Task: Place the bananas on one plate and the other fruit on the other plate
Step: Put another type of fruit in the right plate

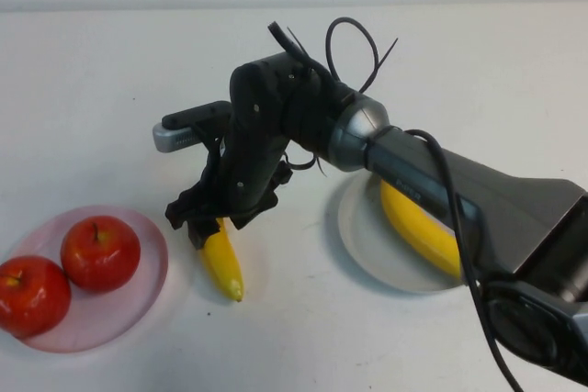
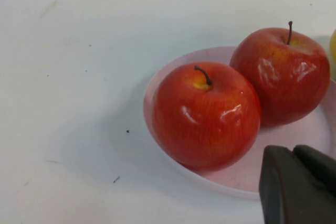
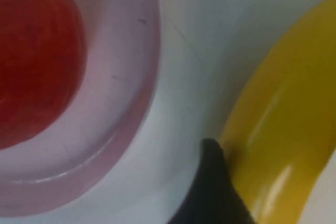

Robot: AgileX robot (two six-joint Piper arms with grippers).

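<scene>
One banana [image 1: 223,263] lies on the table between the plates. My right gripper [image 1: 209,222] stands open astride its middle, and one finger [image 3: 212,192] rests beside the yellow skin [image 3: 283,129]. A second banana [image 1: 423,227] lies on the grey plate [image 1: 367,245], partly hidden under the right arm. Two red apples [image 1: 100,252] [image 1: 32,294] sit on the pale pink plate [image 1: 129,309]. My left gripper [image 2: 294,153] is shut and empty, hovering just by the pink plate's [image 2: 310,129] rim near the apples [image 2: 207,114] [image 2: 283,74]. It is out of the high view.
The right arm [image 1: 459,190] stretches across the table from the near right, over the grey plate. The white tabletop [image 1: 110,89] runs back to a pale wall.
</scene>
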